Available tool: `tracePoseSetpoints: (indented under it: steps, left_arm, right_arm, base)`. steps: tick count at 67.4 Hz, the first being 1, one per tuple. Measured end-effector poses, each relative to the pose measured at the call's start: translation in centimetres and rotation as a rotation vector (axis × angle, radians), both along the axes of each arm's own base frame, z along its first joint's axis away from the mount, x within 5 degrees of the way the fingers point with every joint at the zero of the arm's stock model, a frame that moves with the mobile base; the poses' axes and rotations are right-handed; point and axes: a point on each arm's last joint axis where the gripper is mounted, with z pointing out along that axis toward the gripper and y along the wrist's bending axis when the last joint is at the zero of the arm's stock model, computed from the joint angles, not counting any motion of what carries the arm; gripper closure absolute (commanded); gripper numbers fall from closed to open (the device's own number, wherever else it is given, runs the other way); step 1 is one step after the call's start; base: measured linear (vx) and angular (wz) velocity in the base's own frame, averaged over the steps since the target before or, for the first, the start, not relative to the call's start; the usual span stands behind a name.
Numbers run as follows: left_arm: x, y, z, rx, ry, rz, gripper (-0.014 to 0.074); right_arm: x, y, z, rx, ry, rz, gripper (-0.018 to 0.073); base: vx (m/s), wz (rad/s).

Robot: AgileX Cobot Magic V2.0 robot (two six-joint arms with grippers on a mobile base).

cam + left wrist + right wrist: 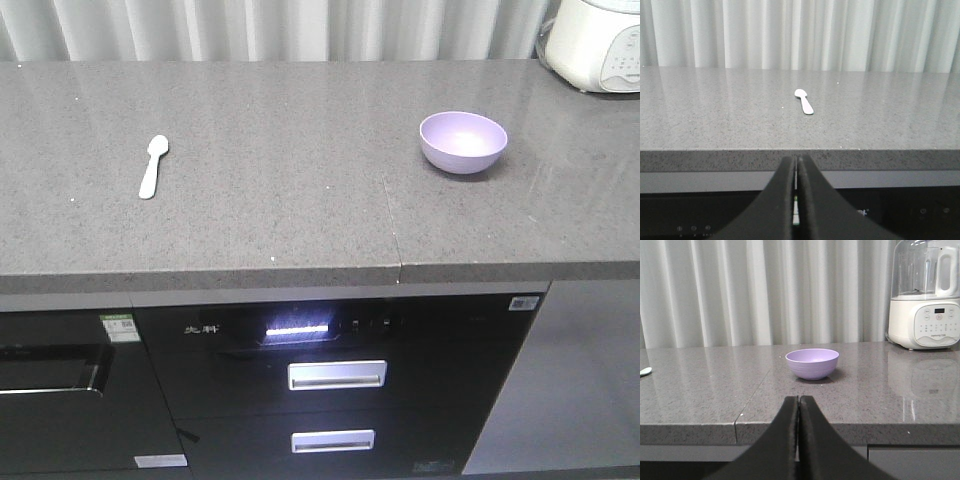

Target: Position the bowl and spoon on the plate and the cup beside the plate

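The lavender bowl (463, 141) stands upright on the grey counter at the right; the right wrist view has the bowl (812, 363) straight ahead. The pale spoon (153, 165) lies flat at the left, and the spoon (804, 101) shows ahead in the left wrist view; its tip (645, 371) peeks in at the right wrist view's left edge. My left gripper (796, 159) is shut and holds nothing, hanging in front of the counter's front edge. My right gripper (798, 398) is likewise shut and holds nothing, short of the bowl. The plate and the cup are out of view.
A white appliance (925, 295) with a clear jug stands at the counter's back right corner (598, 42). Pleated curtains run behind the counter. A seam (392, 215) crosses the countertop. Below the front edge are black cabinets with drawer handles (337, 374).
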Motion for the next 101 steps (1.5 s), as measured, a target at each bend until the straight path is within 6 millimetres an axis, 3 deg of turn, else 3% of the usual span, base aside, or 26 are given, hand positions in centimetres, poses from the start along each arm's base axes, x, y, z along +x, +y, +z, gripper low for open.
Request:
tracePoseSetpoints:
  steps: [101]
  left_arm:
    - [0.0, 0.0, 0.0, 0.0, 0.0, 0.0, 0.0603]
  right_arm:
    - [0.0, 0.0, 0.0, 0.0, 0.0, 0.0, 0.057]
  base:
    - [0.14, 0.01]
